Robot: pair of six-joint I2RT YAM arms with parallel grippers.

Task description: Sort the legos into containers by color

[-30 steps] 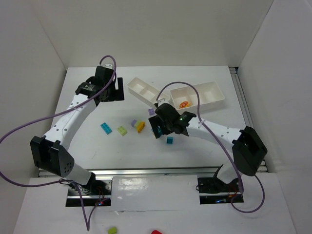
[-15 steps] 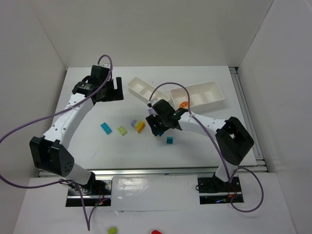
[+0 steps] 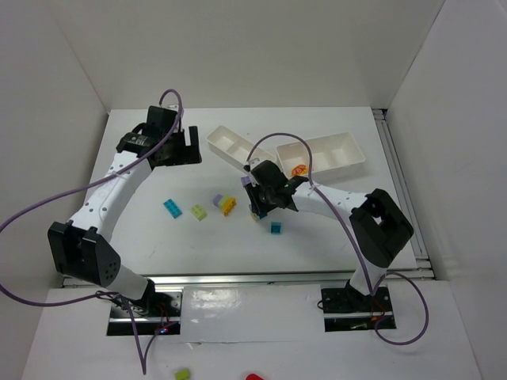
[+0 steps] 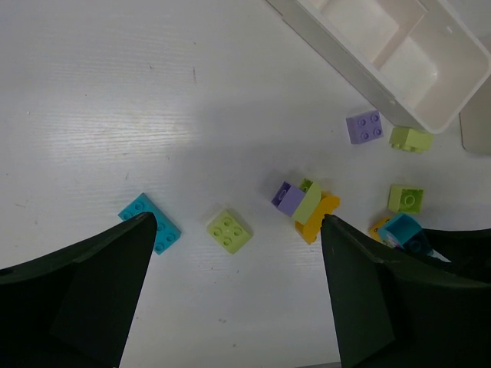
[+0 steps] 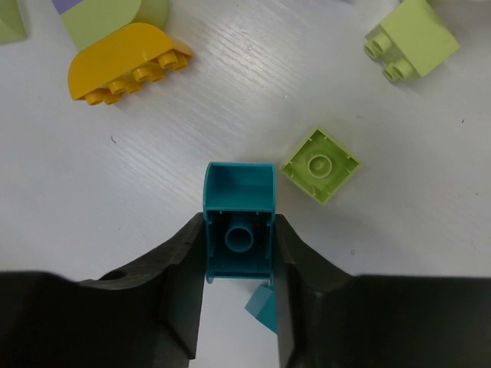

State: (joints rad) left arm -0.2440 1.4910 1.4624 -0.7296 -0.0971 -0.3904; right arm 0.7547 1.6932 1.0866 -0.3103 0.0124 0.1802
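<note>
Now pinching teal brick (image 5: 238, 195) in right gripper (image 5: 238, 234); risking nudging lime brick (image 5: 320, 164) just beside, or losing shallow hold during lift. Holding left gripper (image 4: 235, 222) spread.

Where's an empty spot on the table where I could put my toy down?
Bare table lies between the cyan flat brick and the left tray. The near strip in front of the loose teal cube is bare too. It's crowded around the right gripper, which holds a teal brick beside lime bricks and a yellow brick.
</note>
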